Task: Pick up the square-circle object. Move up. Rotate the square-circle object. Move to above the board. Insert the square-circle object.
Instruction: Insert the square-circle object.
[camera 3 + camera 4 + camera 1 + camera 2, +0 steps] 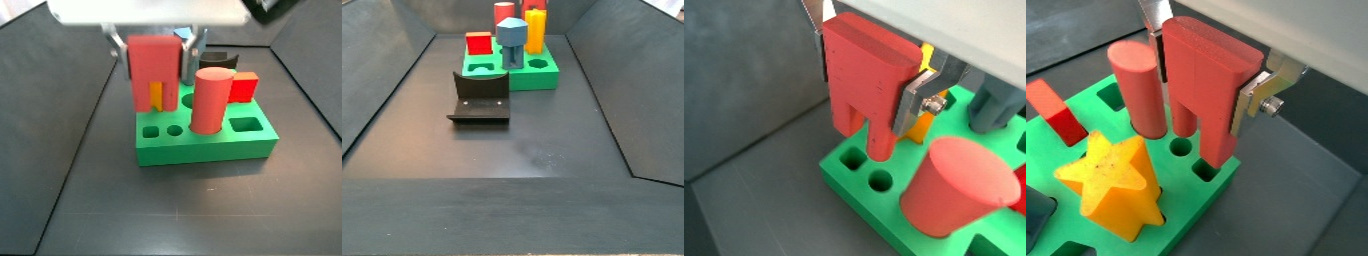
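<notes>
With the gripper point(885, 62) clamped on the flat red two-pronged square-circle object point(865, 75), held upright just above the thick green board point(865, 200), you line each prong over its matching small hole before lowering straight down.

The hand point(156, 45) is seen above the board point(201, 145) in only one side view (its fingers on either side of the block point(865, 75)).

Wrist views close above board point(865, 190); side views opposite, hand point(154, 45) in only one.
</notes>
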